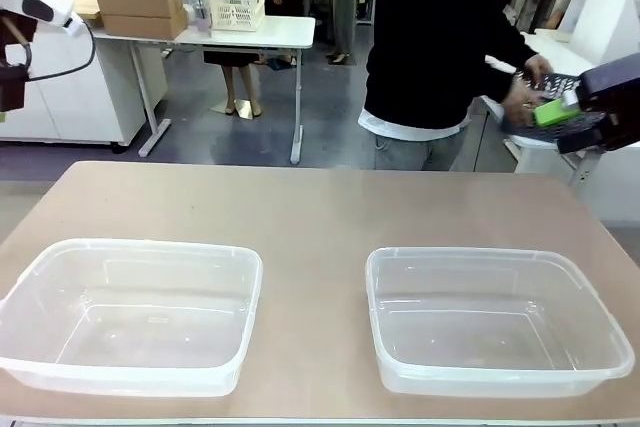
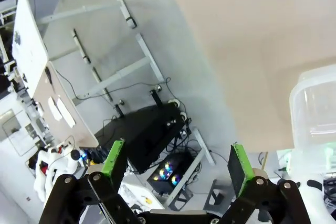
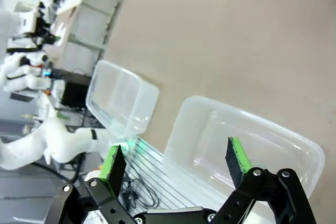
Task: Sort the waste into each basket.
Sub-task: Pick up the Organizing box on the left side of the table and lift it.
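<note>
Hanging released and empty, both left gripper (image 2: 176, 158) and right gripper (image 3: 175, 160); person's hand (image 1: 528, 77) works at the dark basket (image 1: 540, 130) far right, waste perhaps inside. A right-arm swing now could strike that hand.

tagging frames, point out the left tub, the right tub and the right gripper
left tub (image 1: 120, 377), front view, near wall
right tub (image 1: 480, 382), front view, near wall
right gripper (image 3: 175, 145), right wrist view, midway between its open fingertips

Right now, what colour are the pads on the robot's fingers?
Bright green. The pads show best in the right wrist view.
</note>
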Robot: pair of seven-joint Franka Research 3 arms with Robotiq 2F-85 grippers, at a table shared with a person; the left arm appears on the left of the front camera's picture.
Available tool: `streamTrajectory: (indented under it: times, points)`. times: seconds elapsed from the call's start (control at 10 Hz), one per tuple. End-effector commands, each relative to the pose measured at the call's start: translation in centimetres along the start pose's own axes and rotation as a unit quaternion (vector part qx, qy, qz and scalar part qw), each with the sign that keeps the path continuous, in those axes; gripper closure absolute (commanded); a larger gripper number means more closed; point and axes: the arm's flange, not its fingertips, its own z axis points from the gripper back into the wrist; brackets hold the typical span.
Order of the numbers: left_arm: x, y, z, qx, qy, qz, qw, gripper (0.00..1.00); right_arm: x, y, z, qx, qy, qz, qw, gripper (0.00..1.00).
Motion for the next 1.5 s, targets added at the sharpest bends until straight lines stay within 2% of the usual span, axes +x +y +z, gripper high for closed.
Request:
streamTrajectory:
  times: [0.0,0.2,0.3,0.4,0.5,0.6,0.7,0.8,1.1,1.2,1.3,1.4]
  points:
    - [-0.7,0.0,-0.6,-0.007,-0.013,-0.006,1.000,0.00,0.3,0.1,-0.1,-0.001,0.001,0.022,1.000,0.00]
    - [0.1,0.0,-0.2,0.000,-0.004,-0.001,1.000,0.00,0.3,0.1,-0.1,-0.001,0.001,0.022,1.000,0.00]
    - [-0.6,0.2,1.8,-0.124,-0.149,-0.079,0.978,0.00,0.3,0.1,-0.1,-0.001,0.001,0.022,1.000,0.00]
    - [-2.5,1.0,3.6,-0.286,-0.303,-0.121,0.901,0.00,0.3,0.1,-0.1,-0.001,0.001,0.022,1.000,0.00]
    - [-4.0,1.7,3.8,-0.411,-0.407,-0.139,0.804,0.00,0.3,0.1,-0.1,-0.001,0.001,0.022,1.000,0.00]
    - [-5.2,2.2,3.5,-0.502,-0.467,-0.134,0.716,0.00,0.3,0.1,-0.1,-0.001,0.001,0.022,1.000,0.00]
    - [-6.6,2.0,3.3,-0.553,-0.468,-0.125,0.677,0.00,0.3,0.1,-0.1,-0.001,0.001,0.022,1.000,0.00]
    - [-8.4,1.2,3.0,-0.599,-0.436,-0.092,0.665,0.00,0.3,0.1,-0.1,-0.001,0.001,0.022,1.000,0.00]
    - [-13.0,-3.8,0.6,-0.670,-0.372,-0.022,0.643,0.00,0.3,0.1,-0.1,-0.001,0.001,0.022,1.000,0.00]
    - [-13.9,-5.1,-0.6,-0.693,-0.366,0.014,0.621,0.00,0.3,0.1,-0.1,-0.001,0.001,0.022,1.000,0.00]
    - [-14.0,-5.5,-1.3,-0.662,-0.231,0.066,0.710,0.00,0.3,0.1,-0.1,-0.001,0.001,0.022,1.000,0.00]
    - [-13.0,-4.1,0.9,-0.579,-0.413,-0.063,0.700,0.00,0.3,0.1,-0.1,-0.001,0.001,0.022,1.000,0.00]
